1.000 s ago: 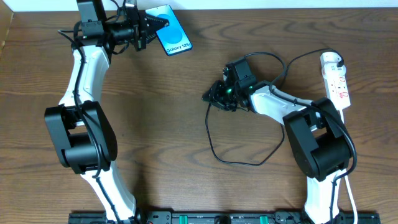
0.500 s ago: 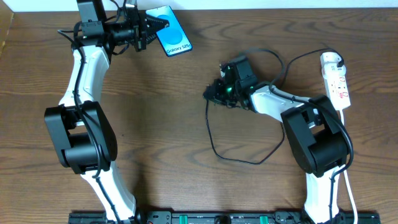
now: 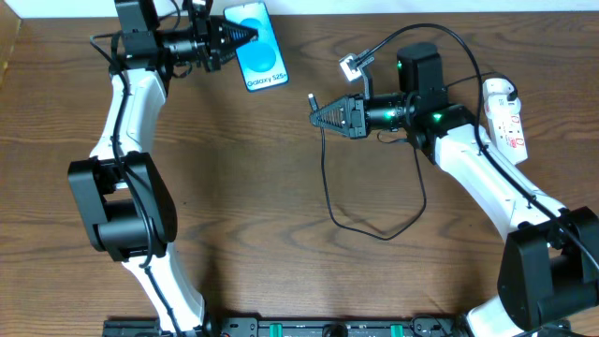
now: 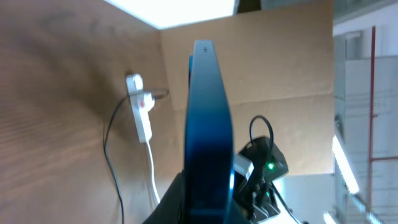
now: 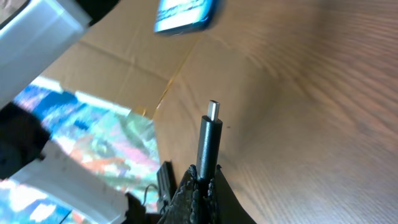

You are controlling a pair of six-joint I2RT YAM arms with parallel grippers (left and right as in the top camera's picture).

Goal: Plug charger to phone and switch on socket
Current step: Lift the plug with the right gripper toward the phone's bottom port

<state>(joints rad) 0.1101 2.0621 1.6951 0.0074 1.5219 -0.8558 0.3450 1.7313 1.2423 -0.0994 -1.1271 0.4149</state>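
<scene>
**While Left Arm Grips Phone, Plug Faces Its Way**

As we look down on the brown table (image 3: 243, 206), the socket (image 3: 505, 122) lies at 3 o'clock. At 11 o'clock the left gripper (image 3: 239, 36) is clamped on the phone (image 3: 259, 51), which its wrist camera sees edge-on. Near 1 o'clock the right gripper (image 3: 318, 113) pinches the charger (image 3: 328, 187) just behind its plug tip (image 5: 209, 134), aimed toward 12 o'clock. We see the cable looping across the table below.
</scene>
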